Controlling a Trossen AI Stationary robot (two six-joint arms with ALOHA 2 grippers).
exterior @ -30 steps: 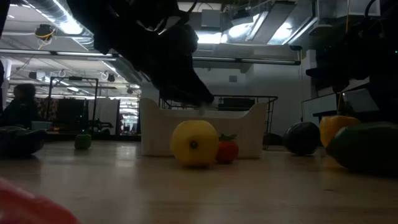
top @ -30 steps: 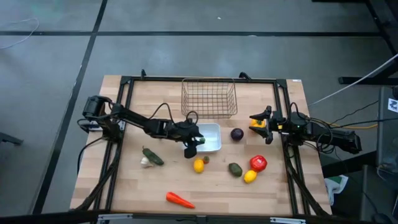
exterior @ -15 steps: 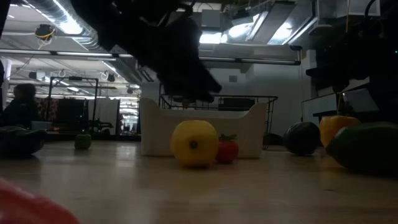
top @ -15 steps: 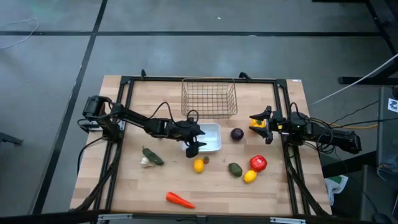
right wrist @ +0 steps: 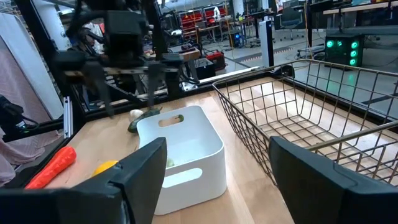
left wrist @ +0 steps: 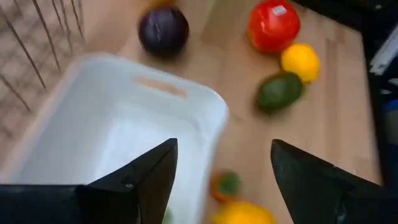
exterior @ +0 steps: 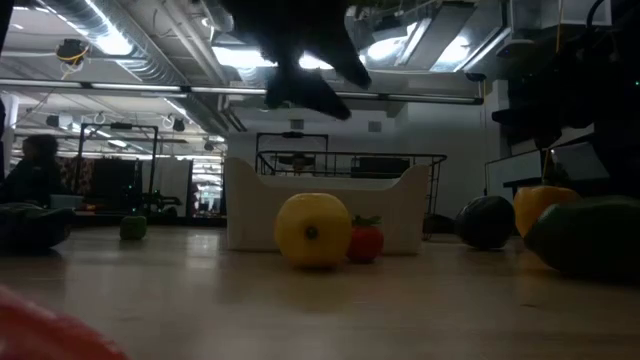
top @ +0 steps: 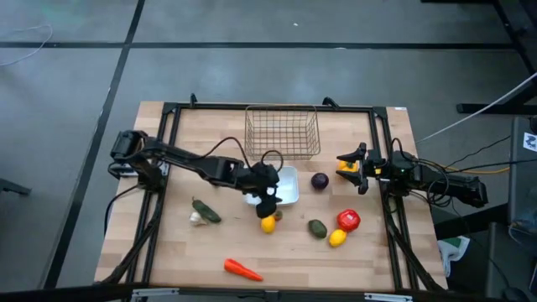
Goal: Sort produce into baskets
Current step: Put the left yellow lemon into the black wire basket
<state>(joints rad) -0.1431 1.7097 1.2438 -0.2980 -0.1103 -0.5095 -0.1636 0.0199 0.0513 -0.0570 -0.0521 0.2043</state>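
My left gripper (top: 268, 200) hangs open and empty above the near edge of the white tray (top: 285, 180); it also shows in the left wrist view (left wrist: 221, 149) and high in the low view (exterior: 310, 85). A small pale green thing (right wrist: 168, 163) lies in the tray. Just near of the tray lie a lemon (top: 268, 223) and a small red-green fruit (top: 278, 216). The avocado (top: 316, 227), red tomato (top: 348, 220), a second lemon (top: 336, 238) and the purple ball (top: 320, 180) lie to the right. My right gripper (top: 352, 164) waits open at the right edge.
The wire basket (top: 282, 132) stands behind the tray. A green pepper (top: 205, 210) and the garlic (top: 196, 219) lie at the left, the carrot (top: 242, 268) near the front edge. A yellow-orange fruit (exterior: 545, 205) sits by my right gripper. Black frame rails line both sides.
My left gripper has risen from down by the tray to well above its rim and has moved a little toward the table's right edge. The produce on the table has stayed where it was.
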